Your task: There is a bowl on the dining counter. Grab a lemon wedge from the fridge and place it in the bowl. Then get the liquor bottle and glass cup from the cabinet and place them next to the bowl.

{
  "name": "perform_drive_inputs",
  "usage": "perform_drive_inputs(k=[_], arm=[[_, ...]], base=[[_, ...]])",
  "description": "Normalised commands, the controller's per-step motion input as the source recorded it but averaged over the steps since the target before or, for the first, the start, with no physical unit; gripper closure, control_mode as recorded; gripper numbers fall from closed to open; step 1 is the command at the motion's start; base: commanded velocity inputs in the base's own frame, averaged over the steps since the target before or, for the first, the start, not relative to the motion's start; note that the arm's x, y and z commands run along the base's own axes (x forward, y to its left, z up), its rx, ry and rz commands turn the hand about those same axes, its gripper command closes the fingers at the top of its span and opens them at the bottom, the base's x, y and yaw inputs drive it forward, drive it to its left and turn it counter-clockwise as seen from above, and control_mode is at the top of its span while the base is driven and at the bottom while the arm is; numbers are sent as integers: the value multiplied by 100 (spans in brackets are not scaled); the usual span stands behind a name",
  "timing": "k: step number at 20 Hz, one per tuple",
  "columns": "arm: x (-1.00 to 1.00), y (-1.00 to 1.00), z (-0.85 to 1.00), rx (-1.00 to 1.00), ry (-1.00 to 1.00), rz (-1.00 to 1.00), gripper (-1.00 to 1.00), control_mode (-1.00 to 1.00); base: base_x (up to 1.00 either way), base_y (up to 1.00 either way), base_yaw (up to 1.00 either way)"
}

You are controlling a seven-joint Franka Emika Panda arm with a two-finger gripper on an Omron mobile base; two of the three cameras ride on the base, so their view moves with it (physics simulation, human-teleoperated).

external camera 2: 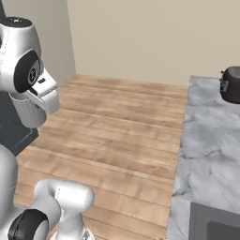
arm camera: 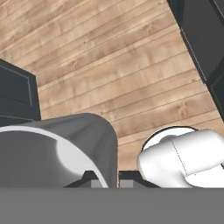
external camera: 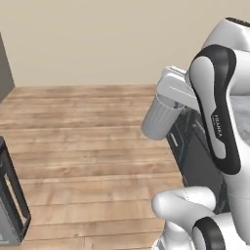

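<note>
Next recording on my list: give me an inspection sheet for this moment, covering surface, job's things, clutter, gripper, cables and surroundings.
Surface: marble counter at the right of the right base view, mostly bare; a dark inset panel at its near end.
Job's things: glass cup held up in the air over the wood floor, tilted; its grey wall also shows in the hand view.
Clutter: a dark rounded appliance on the counter's far end.
Gripper: gripper shut on the cup's rim.
Cables: nothing seen.
Surroundings: beige wall, dark cabinetry beside the arm, a dark unit at the left edge.
</note>
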Motion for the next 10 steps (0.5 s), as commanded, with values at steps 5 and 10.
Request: perform_drive_inputs(k=[5, 10], arm=[[0, 0, 0, 0, 0, 0, 100, 100], [0, 0, 0, 0, 0, 0, 100, 100]], base=[[100, 0, -15], [100, 0, -13]])
